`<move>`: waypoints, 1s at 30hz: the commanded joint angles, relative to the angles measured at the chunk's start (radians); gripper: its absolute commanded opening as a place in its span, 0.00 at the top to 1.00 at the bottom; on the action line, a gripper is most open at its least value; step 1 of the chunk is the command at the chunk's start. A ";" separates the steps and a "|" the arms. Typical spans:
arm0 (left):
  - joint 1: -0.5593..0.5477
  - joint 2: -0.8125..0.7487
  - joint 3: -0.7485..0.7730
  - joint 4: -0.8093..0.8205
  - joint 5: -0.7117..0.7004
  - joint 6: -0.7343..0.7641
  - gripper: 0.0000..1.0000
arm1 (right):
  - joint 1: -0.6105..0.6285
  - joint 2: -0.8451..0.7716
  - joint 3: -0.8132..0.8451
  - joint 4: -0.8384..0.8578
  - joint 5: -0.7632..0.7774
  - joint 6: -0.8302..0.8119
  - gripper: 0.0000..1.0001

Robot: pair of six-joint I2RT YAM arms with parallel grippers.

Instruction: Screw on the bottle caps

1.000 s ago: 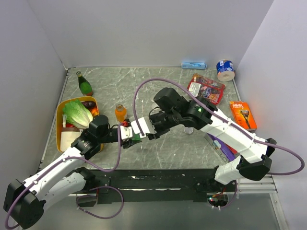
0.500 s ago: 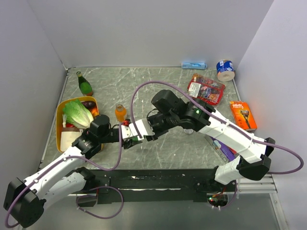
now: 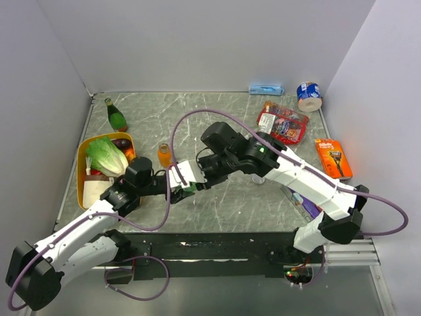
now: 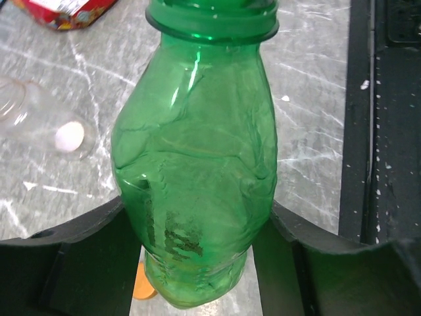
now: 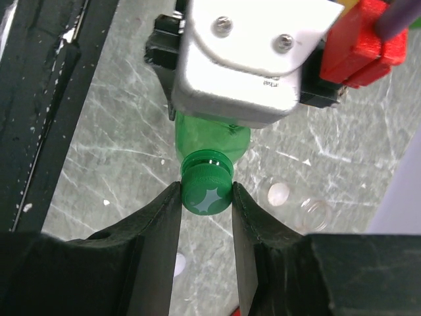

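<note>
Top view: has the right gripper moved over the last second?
Yes. The right gripper has shifted left, closer to the orange bottle and farther from the red snack packet.

Three small bottles: one green bottle (image 4: 197, 164), one orange bottle (image 3: 164, 155), one clear bottle (image 5: 316, 214). One taller dark-green bottle (image 3: 116, 116) at ten o'clock. Two caps show: one green cap (image 5: 206, 191), one whitish cap (image 4: 69, 136).
</note>
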 commanded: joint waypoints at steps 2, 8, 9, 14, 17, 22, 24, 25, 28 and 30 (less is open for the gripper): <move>-0.003 -0.071 0.012 0.195 -0.054 -0.107 0.99 | -0.014 0.080 0.057 -0.049 0.042 0.206 0.74; -0.006 -0.081 -0.014 0.307 -0.155 -0.193 0.99 | -0.051 0.138 0.132 -0.077 0.022 0.359 0.74; -0.004 -0.079 -0.017 0.324 -0.171 -0.204 0.99 | -0.060 0.154 0.171 -0.112 0.017 0.377 0.75; -0.018 -0.058 -0.019 0.385 -0.261 -0.197 0.99 | -0.108 0.246 0.269 -0.183 -0.062 0.486 0.75; -0.030 -0.045 -0.020 0.405 -0.341 -0.186 0.99 | -0.130 0.275 0.300 -0.200 -0.081 0.535 0.74; -0.047 -0.041 -0.025 0.407 -0.418 -0.164 0.99 | -0.154 0.283 0.272 -0.180 -0.110 0.603 0.73; -0.052 -0.041 -0.028 0.407 -0.439 -0.163 0.99 | -0.159 0.290 0.274 -0.175 -0.113 0.615 0.73; -0.050 -0.038 -0.029 0.404 -0.441 -0.163 0.99 | -0.160 0.293 0.277 -0.174 -0.107 0.620 0.73; -0.050 -0.038 -0.034 0.396 -0.442 -0.173 0.99 | -0.160 0.303 0.292 -0.171 -0.098 0.620 0.72; -0.050 -0.036 -0.036 0.387 -0.436 -0.180 0.99 | -0.160 0.306 0.297 -0.166 -0.092 0.618 0.71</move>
